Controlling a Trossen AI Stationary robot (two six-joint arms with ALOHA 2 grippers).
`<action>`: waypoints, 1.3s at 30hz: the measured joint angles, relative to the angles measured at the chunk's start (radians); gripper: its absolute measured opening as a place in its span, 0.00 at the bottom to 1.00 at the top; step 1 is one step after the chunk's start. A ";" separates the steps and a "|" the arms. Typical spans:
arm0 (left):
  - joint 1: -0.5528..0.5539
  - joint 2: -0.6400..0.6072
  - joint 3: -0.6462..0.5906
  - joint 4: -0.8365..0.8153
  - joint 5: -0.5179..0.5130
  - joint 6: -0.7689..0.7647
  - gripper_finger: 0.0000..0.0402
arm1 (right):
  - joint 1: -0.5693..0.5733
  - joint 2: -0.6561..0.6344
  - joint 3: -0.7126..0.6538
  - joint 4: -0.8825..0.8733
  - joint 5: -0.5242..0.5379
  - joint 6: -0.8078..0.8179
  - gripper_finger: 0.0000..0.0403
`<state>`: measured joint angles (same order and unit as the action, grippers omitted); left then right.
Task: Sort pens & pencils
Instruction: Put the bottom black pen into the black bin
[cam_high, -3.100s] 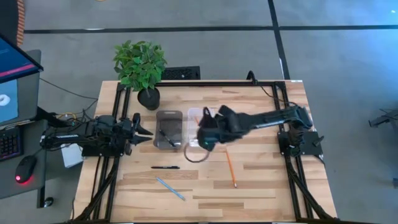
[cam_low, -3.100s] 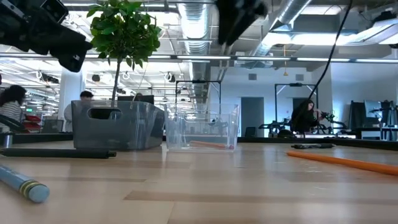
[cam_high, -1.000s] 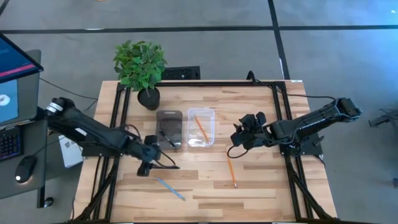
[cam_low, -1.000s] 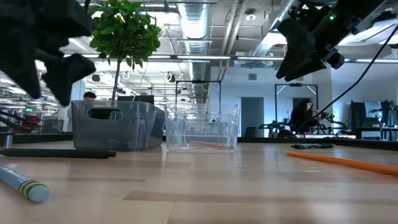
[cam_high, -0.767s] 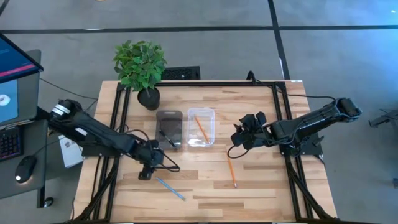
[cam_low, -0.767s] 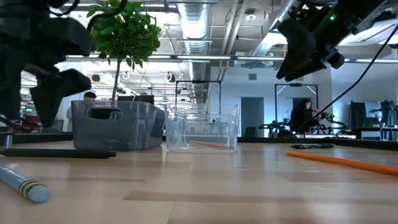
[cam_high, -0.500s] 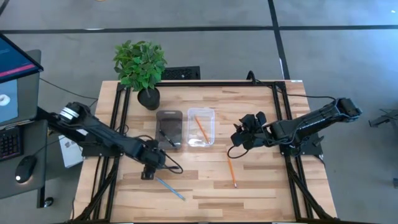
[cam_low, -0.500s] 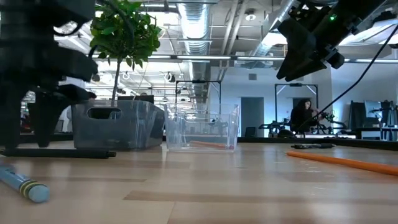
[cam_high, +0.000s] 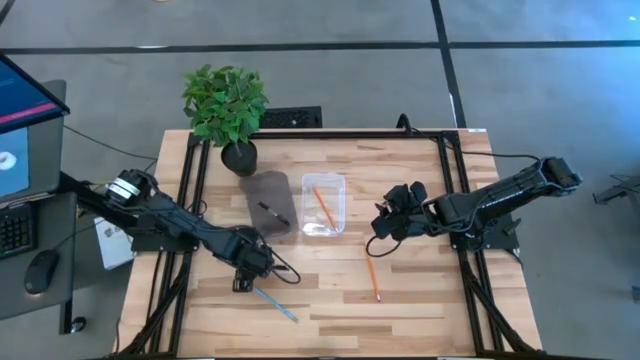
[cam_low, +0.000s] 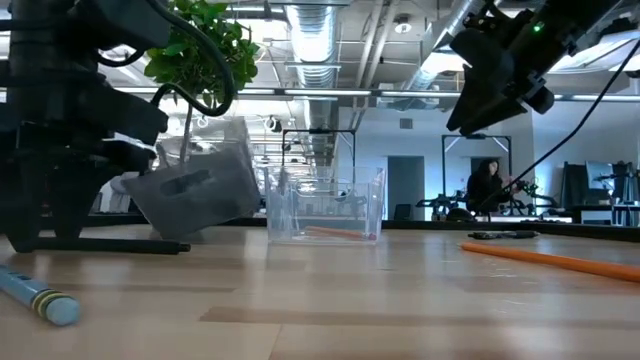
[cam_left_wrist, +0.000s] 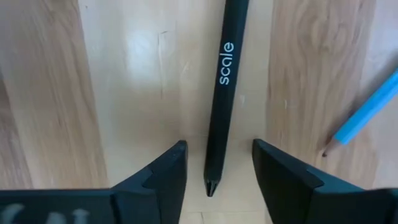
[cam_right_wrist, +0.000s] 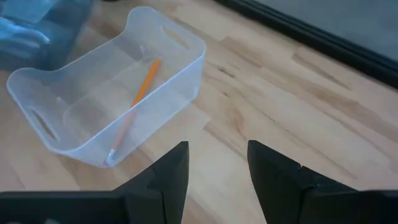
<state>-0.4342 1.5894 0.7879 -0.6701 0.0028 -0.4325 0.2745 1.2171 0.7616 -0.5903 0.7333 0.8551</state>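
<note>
Left gripper (cam_high: 243, 272) is down at the table with its fingers (cam_left_wrist: 163, 176) spread, one on each side of a black pen (cam_left_wrist: 222, 93) that lies flat on the wood between them; neither finger touches it, so nothing is held. The pen's tip points back toward the gripper and its barrel runs straight away from it. Just off to one side of the gripper lies a light blue pencil (cam_high: 273, 303), also flat on the table, its sharpened end near the pen.

Beyond the gripper, toward the plant (cam_high: 225, 104), a grey tray (cam_high: 267, 205) sits tilted, one edge lifted off the table in the low view, with a second black pen (cam_high: 273, 213) inside it. Beside that stands a clear tray (cam_high: 334, 182) holding an orange pencil (cam_right_wrist: 132, 105).

Right gripper (cam_high: 378, 228) hangs above the table on the far side of the clear tray, well away from the left one, fingers apart and empty. Another orange pencil (cam_high: 371, 276) lies on the wood close to it.
</note>
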 joint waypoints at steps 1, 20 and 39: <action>0.000 0.000 0.000 0.000 0.002 -0.008 0.39 | 0.000 0.000 0.000 0.000 -0.004 0.000 0.46; -0.002 0.000 -0.001 -0.007 0.002 -0.017 0.06 | 0.000 0.000 0.000 0.000 -0.026 0.000 0.46; -0.001 0.004 0.133 -0.162 -0.067 0.076 0.03 | 0.000 0.000 0.000 -0.001 -0.026 -0.002 0.46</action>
<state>-0.4355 1.5934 0.9212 -0.8323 -0.0640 -0.3563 0.2745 1.2171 0.7616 -0.5910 0.7071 0.8528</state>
